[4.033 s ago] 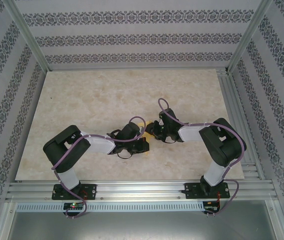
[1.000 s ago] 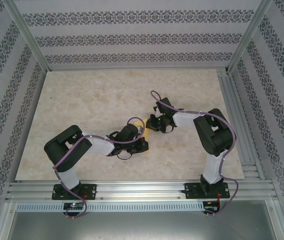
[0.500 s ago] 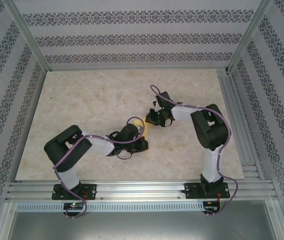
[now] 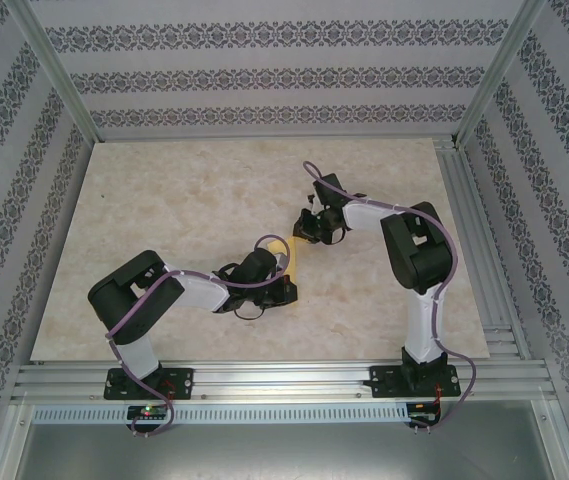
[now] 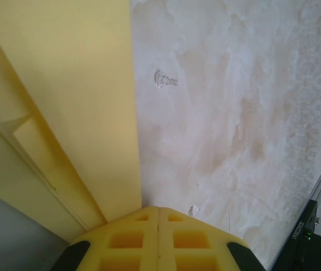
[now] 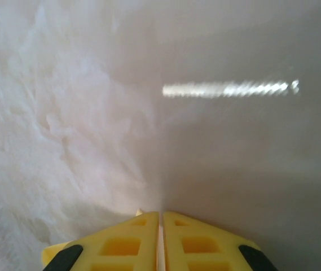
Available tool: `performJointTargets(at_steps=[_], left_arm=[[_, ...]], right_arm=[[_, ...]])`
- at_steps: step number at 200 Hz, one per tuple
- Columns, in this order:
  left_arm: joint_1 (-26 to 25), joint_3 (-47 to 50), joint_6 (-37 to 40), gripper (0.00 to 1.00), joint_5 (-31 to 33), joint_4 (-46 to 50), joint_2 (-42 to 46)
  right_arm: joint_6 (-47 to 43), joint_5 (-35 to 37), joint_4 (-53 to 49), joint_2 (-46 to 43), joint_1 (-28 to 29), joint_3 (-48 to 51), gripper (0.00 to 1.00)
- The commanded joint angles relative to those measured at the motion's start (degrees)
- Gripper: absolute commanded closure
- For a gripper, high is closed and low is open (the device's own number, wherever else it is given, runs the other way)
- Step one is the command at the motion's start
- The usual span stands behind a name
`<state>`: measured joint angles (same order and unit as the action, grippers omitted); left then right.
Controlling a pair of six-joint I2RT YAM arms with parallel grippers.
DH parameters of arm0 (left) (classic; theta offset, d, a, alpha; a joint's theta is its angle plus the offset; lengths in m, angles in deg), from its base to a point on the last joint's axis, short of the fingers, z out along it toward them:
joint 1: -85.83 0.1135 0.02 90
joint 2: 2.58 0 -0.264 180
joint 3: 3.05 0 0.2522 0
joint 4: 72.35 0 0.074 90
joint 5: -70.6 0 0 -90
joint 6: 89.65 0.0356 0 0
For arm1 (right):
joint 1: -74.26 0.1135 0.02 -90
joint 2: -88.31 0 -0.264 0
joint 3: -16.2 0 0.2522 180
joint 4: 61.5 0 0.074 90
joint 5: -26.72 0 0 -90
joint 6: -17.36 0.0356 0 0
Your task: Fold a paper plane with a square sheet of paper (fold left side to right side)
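With left claw (image 5: 158, 208) and right claw (image 6: 161, 213) both seen pressed together, the folded yellow paper (image 5: 75, 101), left in the left wrist view, is judged light, floppy, best pinched at an edge.

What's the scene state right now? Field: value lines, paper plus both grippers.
paper: yellow sheet, partly folded with layered flaps, lying on the table
left gripper: shut, tips at the sheet's edge
right gripper: shut, tips low at the sheet's far end, a thin pale strip visible between them
fold status: no finished dart shape yet
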<state>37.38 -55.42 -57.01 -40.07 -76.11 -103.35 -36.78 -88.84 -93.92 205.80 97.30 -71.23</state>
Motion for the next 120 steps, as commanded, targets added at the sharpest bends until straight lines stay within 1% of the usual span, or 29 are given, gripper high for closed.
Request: performJointTargets(at_steps=[1, 28, 43, 59, 87, 120], left_arm=[[-0.68, 1.60, 0.05, 1.00, -1.02, 5.83, -0.27], [-0.64, 1.78, -0.03, 1.00, -0.86, 5.83, 0.00], [-0.68, 1.78, 0.05, 1.00, -0.73, 5.99, -0.04], [-0.68, 1.78, 0.06, 1.00, -0.70, 6.00, 0.07], [-0.68, 1.78, 0.15, 1.00, -0.67, 6.36, 0.33], [-0.68, 1.95, 0.15, 1.00, -0.58, 6.37, 0.49]], right_arm=[[-1.89, 3.92, 6.06, -6.95, -3.35, 3.88, 0.89], [-2.34, 2.45, 7.68, -14.69, -3.80, 11.48, 0.88], [-0.52, -0.12, 10.64, -17.67, -3.48, 16.28, 0.88], [2.06, -2.55, 14.76, -19.41, -1.92, 20.65, 0.88], [5.35, -4.39, 19.71, -18.68, 2.26, 23.42, 0.87], [6.86, -3.89, 21.55, -15.63, 5.18, 21.95, 0.87]])
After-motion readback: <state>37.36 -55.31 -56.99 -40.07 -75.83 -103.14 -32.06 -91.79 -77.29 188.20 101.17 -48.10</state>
